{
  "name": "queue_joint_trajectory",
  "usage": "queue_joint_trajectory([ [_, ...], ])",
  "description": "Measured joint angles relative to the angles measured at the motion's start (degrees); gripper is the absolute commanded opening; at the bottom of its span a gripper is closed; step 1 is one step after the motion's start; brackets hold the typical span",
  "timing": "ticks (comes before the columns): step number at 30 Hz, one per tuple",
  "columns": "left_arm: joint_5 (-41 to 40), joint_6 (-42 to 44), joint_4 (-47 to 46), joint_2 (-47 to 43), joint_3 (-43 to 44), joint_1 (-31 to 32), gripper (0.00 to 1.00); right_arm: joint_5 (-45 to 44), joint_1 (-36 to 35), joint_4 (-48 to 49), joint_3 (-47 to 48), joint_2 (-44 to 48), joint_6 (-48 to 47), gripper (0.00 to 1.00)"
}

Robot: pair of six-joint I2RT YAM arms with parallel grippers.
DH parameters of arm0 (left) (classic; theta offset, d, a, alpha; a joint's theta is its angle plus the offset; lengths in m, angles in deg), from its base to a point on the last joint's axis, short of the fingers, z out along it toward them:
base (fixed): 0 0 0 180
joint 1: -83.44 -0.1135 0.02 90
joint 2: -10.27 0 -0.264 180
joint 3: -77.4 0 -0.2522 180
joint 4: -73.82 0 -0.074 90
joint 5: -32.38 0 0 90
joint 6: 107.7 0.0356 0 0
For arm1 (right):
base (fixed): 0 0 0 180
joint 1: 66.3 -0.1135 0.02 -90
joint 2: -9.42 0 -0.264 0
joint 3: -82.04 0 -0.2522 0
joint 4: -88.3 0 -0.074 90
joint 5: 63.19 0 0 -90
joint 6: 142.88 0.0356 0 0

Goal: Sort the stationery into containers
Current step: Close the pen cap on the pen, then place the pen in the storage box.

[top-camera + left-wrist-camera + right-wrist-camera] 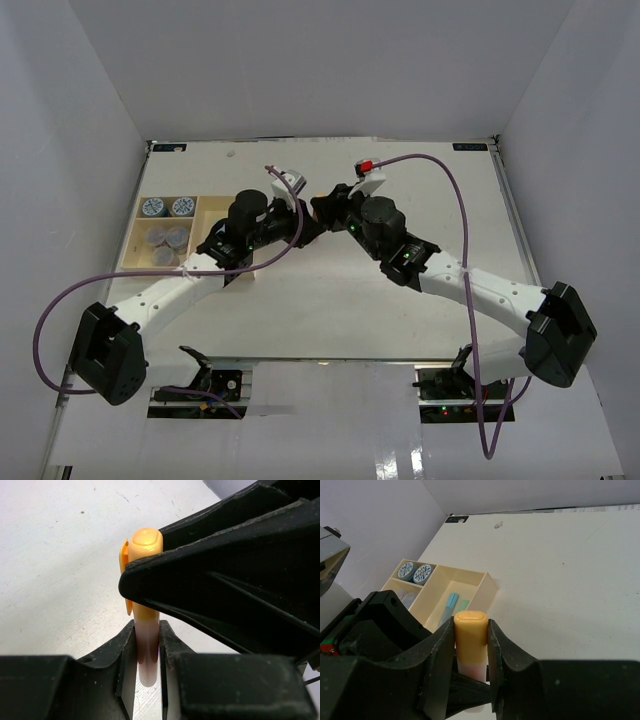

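Over the white tabletop (pixel 330 310), right of the pale beige wooden divided tray (pixel 489 580), the short orange-capped plastic stick (pixel 145 545) is pinched twice: right gripper (pixel 471 645) closed on its cap, left gripper (pixel 147 650) on its pale barrel. It looks light, stiff and smooth; hold the barrel, since the cap may pull off

jars (pixel 166 222) in tray (pixel 131 243), tray on table (pixel 330 310) left

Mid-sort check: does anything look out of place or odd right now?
One thing: the orange stick is clamped from both ends above the table, right jaws on its cap, left jaws on its pale body. Odd for a simple sort; it may be a handover. The tray looks tidy, nothing spilled.
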Motion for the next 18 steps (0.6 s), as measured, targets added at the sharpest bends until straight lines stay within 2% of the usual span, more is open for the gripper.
queue_joint_trajectory([
  [4, 0.9, 0.3, -0.6, -3.2, -2.4, -0.7, 0.00, 0.2, -1.2, -3.8, 2.8, 0.0, -0.5, 0.27],
  [8, 1.0, 0.2, -1.3, -7.0, -5.5, -1.4, 0.00, 1.0, -2.4, -8.2, 6.6, -1.2, -0.9, 0.43],
  [13, 0.2, 0.2, -4.0, -9.1, -8.3, -2.8, 0.00, 2.7, -2.7, -15.7, 11.9, -4.5, -2.9, 0.57],
  [18, -0.4, -0.9, -5.3, -9.3, -9.3, -3.4, 0.01, 3.1, -2.3, -22.8, 18.9, -8.0, -5.9, 0.67],
])
